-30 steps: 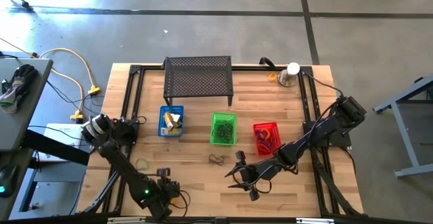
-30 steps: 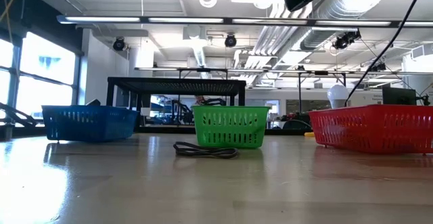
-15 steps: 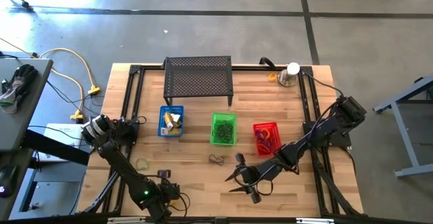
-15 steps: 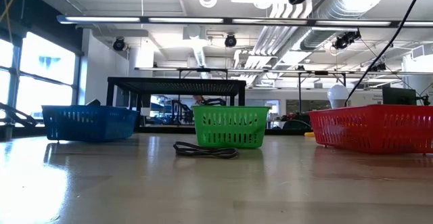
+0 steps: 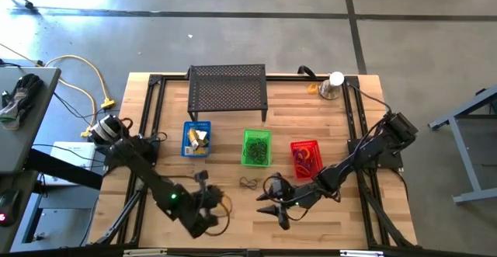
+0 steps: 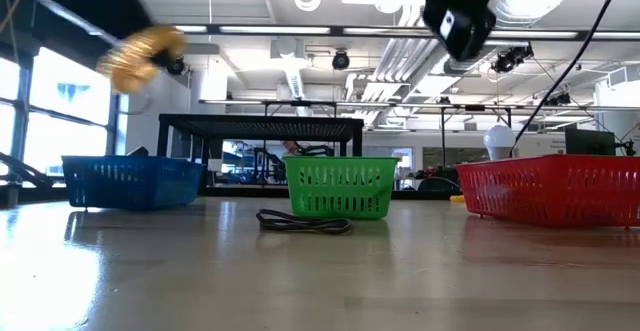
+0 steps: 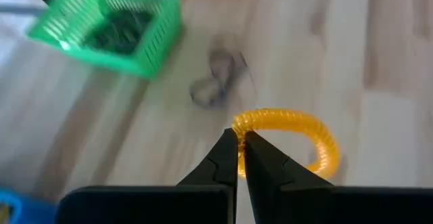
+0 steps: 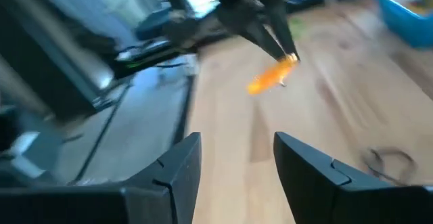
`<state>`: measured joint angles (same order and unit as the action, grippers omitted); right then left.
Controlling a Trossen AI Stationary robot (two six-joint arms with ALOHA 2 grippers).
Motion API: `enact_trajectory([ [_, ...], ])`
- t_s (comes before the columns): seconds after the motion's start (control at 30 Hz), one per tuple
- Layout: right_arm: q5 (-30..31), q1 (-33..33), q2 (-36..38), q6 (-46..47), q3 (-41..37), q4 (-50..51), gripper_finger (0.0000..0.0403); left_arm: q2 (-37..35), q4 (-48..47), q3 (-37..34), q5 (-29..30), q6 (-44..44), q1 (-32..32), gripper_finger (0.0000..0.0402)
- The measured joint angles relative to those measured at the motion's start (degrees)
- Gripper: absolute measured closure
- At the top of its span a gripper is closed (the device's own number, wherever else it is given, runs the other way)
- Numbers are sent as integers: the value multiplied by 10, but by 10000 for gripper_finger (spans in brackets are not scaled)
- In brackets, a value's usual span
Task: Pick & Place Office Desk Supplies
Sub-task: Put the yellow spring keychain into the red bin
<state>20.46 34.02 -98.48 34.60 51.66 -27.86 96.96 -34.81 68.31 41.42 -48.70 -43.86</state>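
My left gripper (image 5: 211, 204) is over the near middle of the table, shut on an orange coiled loop (image 7: 287, 126), which shows blurred high up in the low view (image 6: 140, 56). My right gripper (image 5: 268, 204) hangs open just to its right, touching nothing, with its fingers (image 8: 176, 163) spread apart. A dark loop (image 5: 248, 183) lies flat on the wood between both grippers and the green basket (image 5: 245, 137). It shows in the low view (image 6: 305, 221) and, blurred, in the left wrist view (image 7: 215, 82). My left gripper pinches the orange loop at one point of its ring (image 7: 245, 124), right between the two fingertips. The rest of the ring stands out beyond the fingers. In the low view the loop is lifted clear of the table.
A blue basket (image 5: 186, 129), the green basket and a red basket (image 5: 295, 144) stand in a row across the table's middle. A black mesh stand (image 5: 227, 90) is at the far edge, and a silver cup with a white ball (image 5: 332, 86) is at the far right corner.
My left gripper has moved from the near edge toward the table's middle and risen, carrying the orange loop into the low view. My right gripper has shifted slightly toward the left. The dark loop has stayed put.
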Motion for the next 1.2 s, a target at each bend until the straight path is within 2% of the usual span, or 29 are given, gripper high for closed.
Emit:
enact_trajectory([
  [0.13, 66, -7, -40, 69, 0, -7, 229, 1, 81, 0, 11, 9, 31, 396],
  [0.27, 117, -21, -79, 72, -1, -79, 229, 3, 129, 0, 12, 24, 49, 396],
  [0.37, 114, -34, -99, 73, -1, -140, 229, 4, 135, 0, 19, 27, 59, 396],
  [0.47, 83, -47, -120, 75, 0, -186, 229, 4, 134, 0, 20, 19, 65, 396],
  [0.7, 62, -59, -145, 54, 31, -191, 229, 4, 137, 0, 20, 20, 75, 396],
  [0.87, 51, -63, -145, 7, 38, -187, 231, 4, 135, 0, 21, 22, 75, 397],
  [1.0, 51, -63, -145, 1, 38, -183, 268, 4, 137, 0, 20, 22, 74, 397],
  [1.2, 48, -68, -145, -3, 39, -165, 381, 4, 136, 0, 14, 22, 72, 394],
])
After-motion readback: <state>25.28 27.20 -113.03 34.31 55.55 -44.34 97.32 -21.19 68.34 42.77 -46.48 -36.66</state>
